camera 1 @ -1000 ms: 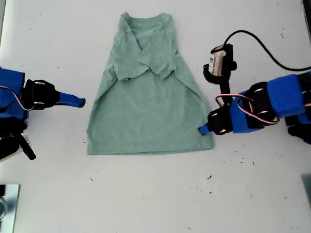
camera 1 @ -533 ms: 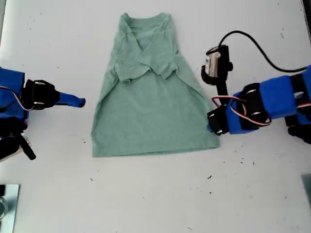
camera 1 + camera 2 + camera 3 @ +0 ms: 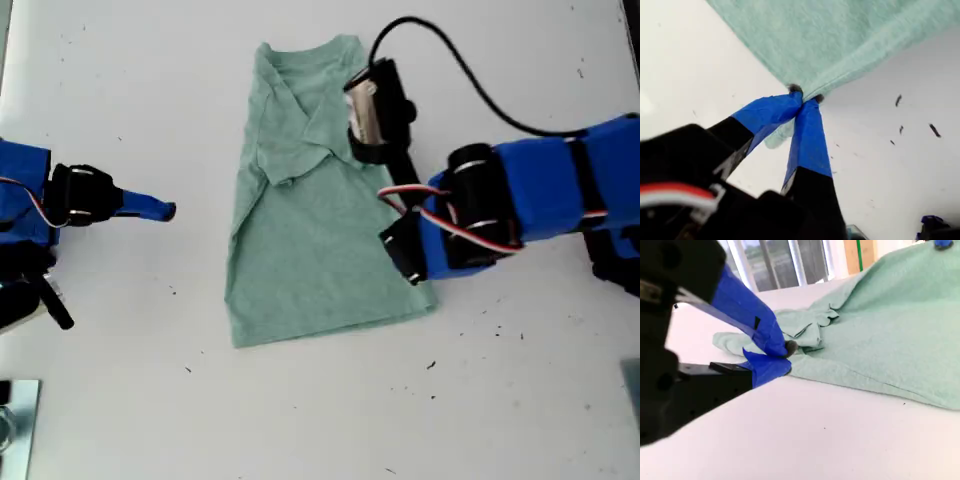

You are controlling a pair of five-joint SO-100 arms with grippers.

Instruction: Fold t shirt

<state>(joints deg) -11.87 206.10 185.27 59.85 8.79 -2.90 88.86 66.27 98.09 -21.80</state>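
Observation:
The pale green t shirt (image 3: 310, 230) lies on the white table (image 3: 320, 420), neckline toward the far edge and sleeves folded in over the chest. My first gripper (image 3: 804, 97) is shut on the shirt's edge (image 3: 840, 40) and holds it lifted. In the exterior view its arm reaches in from the right, over the shirt's right side, with the gripper (image 3: 405, 262) mostly hidden beneath it. My second gripper (image 3: 785, 349) is shut on nothing and rests low at the exterior view's left (image 3: 165, 210), apart from the shirt (image 3: 880, 340).
A black cable (image 3: 480, 90) loops from the first arm's camera toward the exterior view's upper right. A metal piece (image 3: 15, 425) sits at the exterior view's lower left corner. Small dark specks dot the table.
My first gripper has carried the shirt's side edge up and toward the exterior view's left, so the shirt looks narrower and has shifted. The second arm has not moved.

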